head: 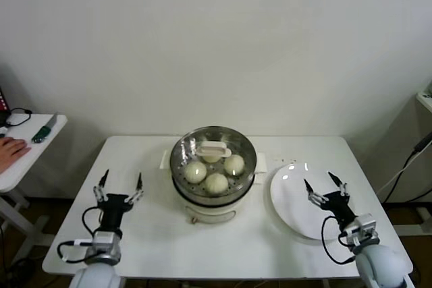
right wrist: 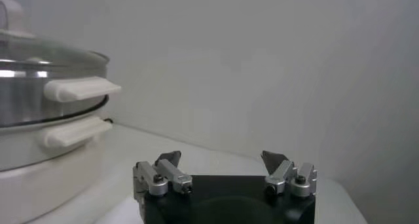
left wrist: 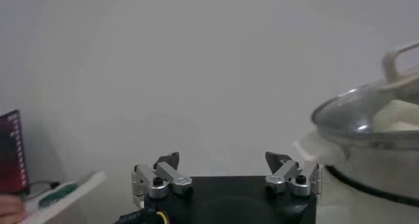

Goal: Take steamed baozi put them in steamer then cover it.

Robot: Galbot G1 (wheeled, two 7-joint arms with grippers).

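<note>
Here the steamer (head: 213, 190) stands at the middle of the white table (head: 155, 234), a shiny steel pot on a cream-white base, and the cover (head: 213, 156) sits on top of it, its glass dome closed over the pot with the cream-white bar handle (head: 214, 148) across the centre. Through the glass the steamed baozi (head: 216, 183) show as pale round buns lying close together on the tray inside; three are plain to see, and a fourth is partly hidden under the handle. A flat white plate (head: 291, 197) lies just beside the steamer on the robot's right side. The left gripper (head: 121, 187) hovers over the table to the left of the steamer, apart from it, its fingers spread wide and holding nothing. The right gripper (head: 324, 185) hangs over the plate, likewise spread and empty. From the left wrist view the cover's rim and the pot's side handle appear near that gripper (left wrist: 222, 161); the right wrist view shows the steamer's two cream-white side handles (right wrist: 80, 88) off to one side of its gripper (right wrist: 221, 158). A second small table (head: 27, 150) stands off to the robot's left with a green object on it.
</note>
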